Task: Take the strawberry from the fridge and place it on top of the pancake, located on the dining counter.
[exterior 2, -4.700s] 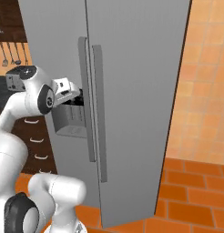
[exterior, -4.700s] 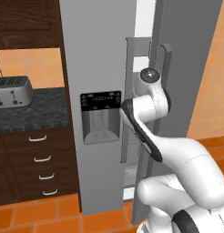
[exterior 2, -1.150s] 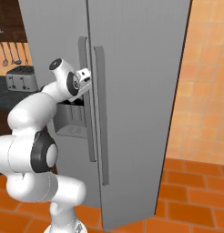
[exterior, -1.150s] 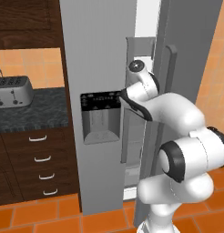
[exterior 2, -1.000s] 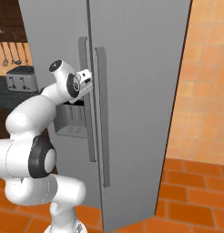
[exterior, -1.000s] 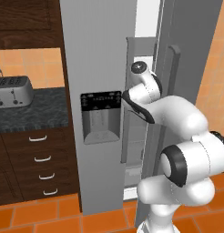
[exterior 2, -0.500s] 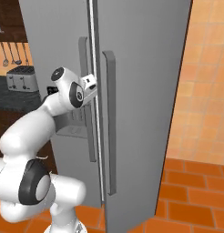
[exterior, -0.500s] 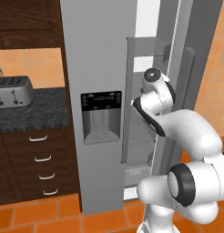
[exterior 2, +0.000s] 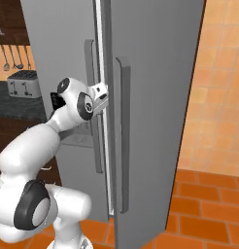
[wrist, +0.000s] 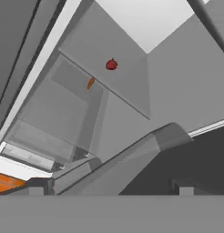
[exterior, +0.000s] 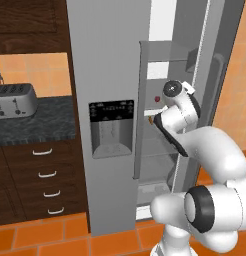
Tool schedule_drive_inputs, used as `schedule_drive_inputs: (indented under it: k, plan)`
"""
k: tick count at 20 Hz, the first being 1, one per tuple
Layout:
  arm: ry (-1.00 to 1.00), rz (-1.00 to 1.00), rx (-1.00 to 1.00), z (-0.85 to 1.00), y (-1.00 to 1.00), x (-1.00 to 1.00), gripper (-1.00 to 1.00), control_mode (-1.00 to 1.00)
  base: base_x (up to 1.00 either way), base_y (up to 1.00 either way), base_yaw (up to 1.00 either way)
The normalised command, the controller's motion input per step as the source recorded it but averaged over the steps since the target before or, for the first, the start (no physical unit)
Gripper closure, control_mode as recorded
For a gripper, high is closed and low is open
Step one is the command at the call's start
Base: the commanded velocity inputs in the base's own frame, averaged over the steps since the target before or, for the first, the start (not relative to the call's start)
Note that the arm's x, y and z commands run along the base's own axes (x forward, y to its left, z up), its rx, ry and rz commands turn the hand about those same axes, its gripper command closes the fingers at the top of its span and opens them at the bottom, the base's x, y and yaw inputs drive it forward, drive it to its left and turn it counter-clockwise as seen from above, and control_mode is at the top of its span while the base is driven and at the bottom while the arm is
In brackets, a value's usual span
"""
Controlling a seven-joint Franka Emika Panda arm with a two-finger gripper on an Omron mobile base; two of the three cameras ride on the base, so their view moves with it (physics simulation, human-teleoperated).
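Observation:
The fridge (exterior: 110,60) stands with its right door (exterior 2: 155,97) swung partly open. A tiny red strawberry (wrist: 111,64) lies on an inner shelf, seen also as the strawberry (exterior: 156,99) in the left base view. A small orange item (wrist: 90,83) rests one shelf lower. My gripper (wrist: 109,190) is open, its tips wide apart with nothing between them, well short of the berry. In the right base view the gripper (exterior 2: 102,94) sits at the gap between the two doors, beside the long handle (exterior 2: 122,131). The pancake and the dining counter are out of view.
A dark granite counter (exterior: 35,120) with a toaster (exterior: 14,97) runs left of the fridge, with dark wood drawers (exterior: 45,175) under it. The open door (exterior: 215,75) stands close on the arm's right. An orange tiled floor (exterior 2: 209,214) lies below.
The right fridge door has swung wider open, showing more of the shelves. My hand has moved along with the door's edge, to the right in the left base view.

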Motion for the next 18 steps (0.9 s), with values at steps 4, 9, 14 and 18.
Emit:
schedule_drive_inputs:
  k: [4,9,14,18]
  plan:
    - [0.00,-0.13,0.00,0.09,-0.89,-0.18,-1.00,-1.00,0.00,0.00,0.00]
    - [0.01,-0.22,0.00,0.14,-0.87,-0.22,-1.00,-1.00,0.00,0.00,0.00]
    - [0.02,-0.25,0.02,0.11,-0.94,-0.18,-1.00,-1.00,0.00,0.00,0.00]
    - [0.01,-0.25,0.03,0.02,-0.99,-0.17,-1.00,-1.00,0.00,0.00,0.00]
